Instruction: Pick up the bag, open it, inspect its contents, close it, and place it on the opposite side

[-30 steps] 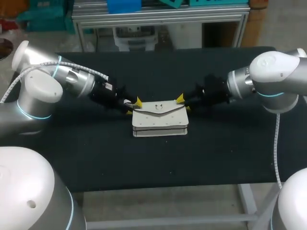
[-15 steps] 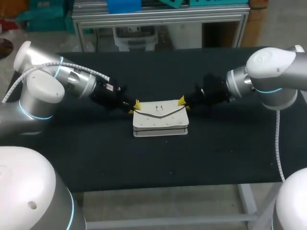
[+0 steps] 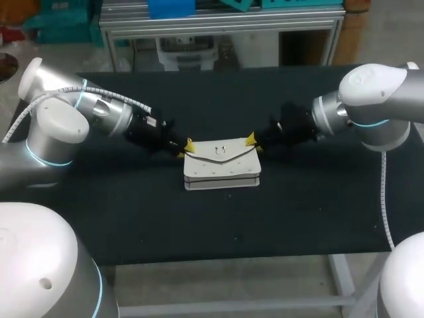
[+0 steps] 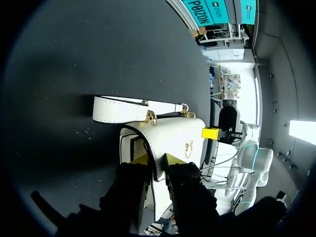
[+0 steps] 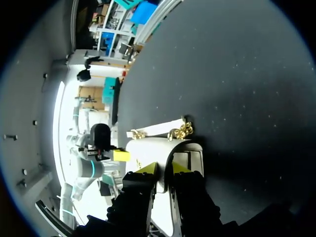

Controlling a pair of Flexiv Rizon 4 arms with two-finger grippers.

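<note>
Early stage: bag grasped at both ends, flap looks barely lifted; inspecting, closing and placing are left. Left gripper [image 3: 188, 146] pinches the flap edge at the far-left corner of the white bag [image 3: 222, 171], which sits mid-table [image 3: 305, 212]. Right gripper [image 3: 252, 140] pinches the far-right corner.

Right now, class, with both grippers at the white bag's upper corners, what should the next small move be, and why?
Probably a short, level lift by both arms together. The left gripper and right gripper each pinch an upper end of the bag, which lies on the table with its flap shut. Raising it first would give room to open it.
</note>
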